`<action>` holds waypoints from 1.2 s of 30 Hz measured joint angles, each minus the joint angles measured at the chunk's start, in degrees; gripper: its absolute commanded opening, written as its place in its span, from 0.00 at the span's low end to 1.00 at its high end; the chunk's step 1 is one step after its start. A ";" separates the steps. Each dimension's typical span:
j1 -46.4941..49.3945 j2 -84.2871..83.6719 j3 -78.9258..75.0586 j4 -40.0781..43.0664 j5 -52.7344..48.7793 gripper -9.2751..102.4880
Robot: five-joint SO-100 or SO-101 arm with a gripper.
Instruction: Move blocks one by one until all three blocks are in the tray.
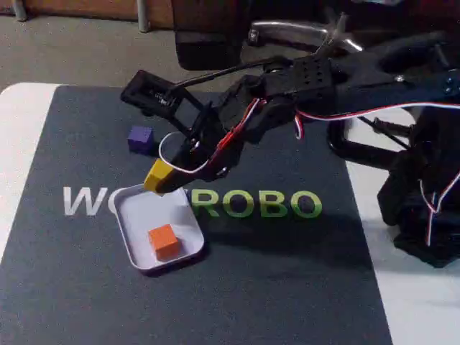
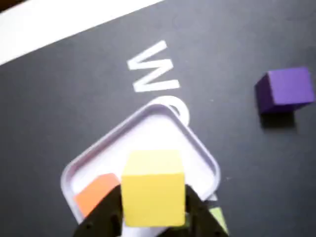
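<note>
A white tray (image 1: 136, 212) (image 2: 148, 128) lies on the dark mat, with the orange block (image 1: 164, 241) (image 2: 96, 191) resting inside it. My gripper (image 1: 162, 180) (image 2: 154, 210) is shut on the yellow block (image 1: 158, 175) (image 2: 153, 187) and holds it in the air above the tray's far rim. The purple block (image 1: 141, 138) (image 2: 286, 90) sits on the mat beyond the tray, apart from it.
The dark mat (image 1: 287, 287) carries large white and green lettering beside the tray. A white table border (image 1: 18, 144) runs along the left side. The arm's black base (image 1: 424, 208) stands at the right edge in the fixed view.
</note>
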 measured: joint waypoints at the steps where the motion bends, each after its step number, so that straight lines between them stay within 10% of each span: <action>1: -0.09 0.00 0.00 0.00 -0.26 0.24; 36: 15.73 -13.18 -29.36 20.30 -0.09 0.25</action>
